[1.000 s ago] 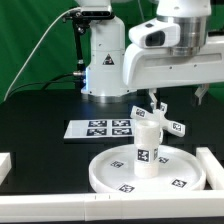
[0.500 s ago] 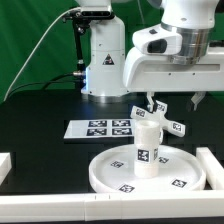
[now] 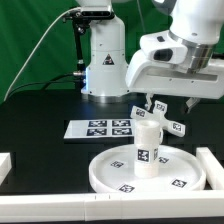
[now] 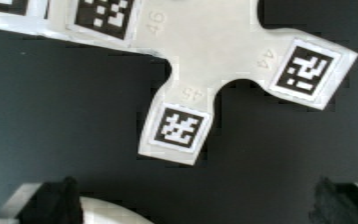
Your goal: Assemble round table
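Note:
The round disc [image 3: 103,173] lies at the front of the table. The short leg [image 3: 147,148] stands upright in its hub. The cross-shaped base [image 3: 176,126] is raised and tilted just behind the leg. It fills the wrist view [image 4: 220,55] with its tags facing up. My gripper [image 3: 170,106] hangs above the cross-shaped base, open and empty. In the wrist view its dark fingertips [image 4: 43,200] stand wide apart around my gripper's gap [image 4: 197,205]. A white curved edge, probably the leg's top [image 4: 114,212], shows near one fingertip.
The marker board [image 3: 100,128] lies flat to the exterior view's left of the cross-shaped base. White straight rails sit at the exterior view's left edge [image 3: 5,165] and right edge [image 3: 212,165]. The arm's white pedestal [image 3: 103,60] stands behind the board.
The wrist has shifted toward the exterior view's right and the hand has tilted slightly. The disc, leg and cross-shaped base have not moved.

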You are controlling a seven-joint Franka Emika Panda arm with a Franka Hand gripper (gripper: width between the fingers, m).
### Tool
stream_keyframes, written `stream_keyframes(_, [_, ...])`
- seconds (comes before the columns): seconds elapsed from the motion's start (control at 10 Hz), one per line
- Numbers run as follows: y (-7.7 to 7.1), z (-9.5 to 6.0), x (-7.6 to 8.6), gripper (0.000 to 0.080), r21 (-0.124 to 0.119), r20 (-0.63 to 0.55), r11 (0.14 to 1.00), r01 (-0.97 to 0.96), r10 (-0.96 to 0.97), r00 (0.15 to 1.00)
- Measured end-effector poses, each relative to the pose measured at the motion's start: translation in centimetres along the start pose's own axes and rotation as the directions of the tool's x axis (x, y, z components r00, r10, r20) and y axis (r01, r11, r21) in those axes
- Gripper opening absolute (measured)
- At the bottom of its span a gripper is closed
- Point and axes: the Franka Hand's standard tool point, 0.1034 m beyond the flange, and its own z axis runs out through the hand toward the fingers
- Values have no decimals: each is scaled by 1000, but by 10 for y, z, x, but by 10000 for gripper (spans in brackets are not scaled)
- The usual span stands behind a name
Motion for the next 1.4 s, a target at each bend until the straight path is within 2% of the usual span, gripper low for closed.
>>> stream_keyframes(0.2, [0,1,0,648,-1,5,1000,23,-23,1000])
stream_keyframes(0.4, [2,4,-3,648,2,81,974,225,-224,971])
stream_keyframes(0.8, [1,7,-4,648,1,84,973,229,-228,970])
stream_keyframes(0.9, [1,8,-8,648,-16,105,979,201,-199,974])
stream_keyframes(1.0, [-2,9,-16,648,-48,148,980,195,-186,971])
stream_keyframes(1.4, [0,13,-20,648,-56,181,977,207,-194,964])
